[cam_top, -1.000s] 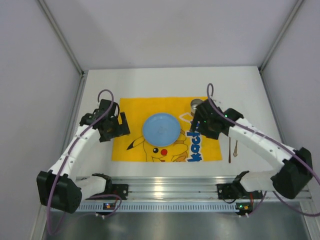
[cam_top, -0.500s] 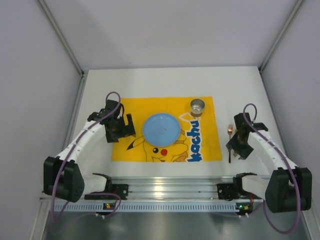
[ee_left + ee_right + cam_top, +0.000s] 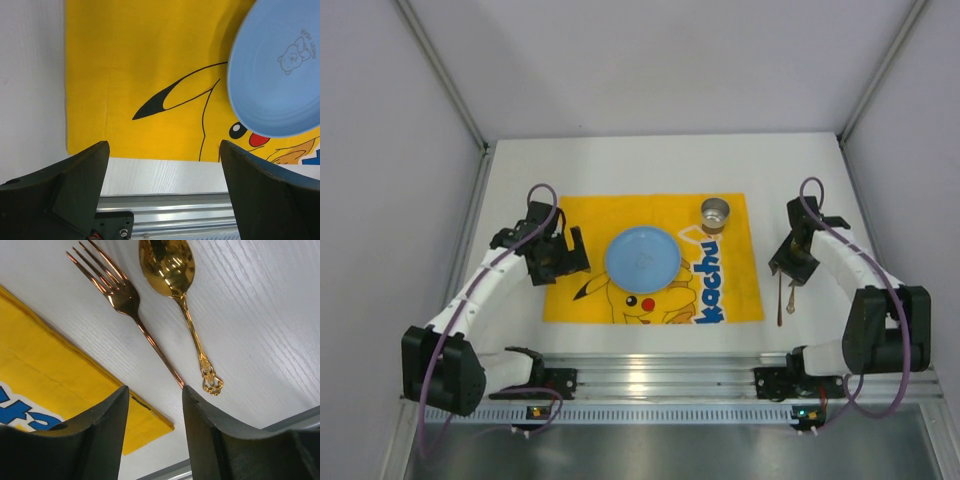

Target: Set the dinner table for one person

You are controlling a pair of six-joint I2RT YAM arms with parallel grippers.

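The white dinner table [image 3: 620, 165] carries a yellow Pikachu cloth [image 3: 620, 215]. On the cloth sit a blue plate [image 3: 642, 258] and a small metal cup [image 3: 715, 212]. A copper fork [image 3: 780, 300] and a gold spoon [image 3: 791, 298] lie side by side on the bare table right of the cloth. My right gripper [image 3: 790, 262] hovers half open, closing and empty just above their heads; its wrist view shows the fork [image 3: 125, 295], the spoon [image 3: 167, 265] and the gripper [image 3: 154, 390]. My left gripper [image 3: 565, 255] is open and empty over the cloth's left part, left of the plate [image 3: 280, 75].
The silver slotted rail [image 3: 650, 375] runs along the near edge, with both arm bases on it. Grey walls close in the table on the left, right and back. The cloth's near left corner [image 3: 75, 145] lies by my left gripper's left finger.
My right gripper has swung from over the cup to the right side, above the fork and spoon. My left gripper has shifted only slightly by the cloth's left edge.
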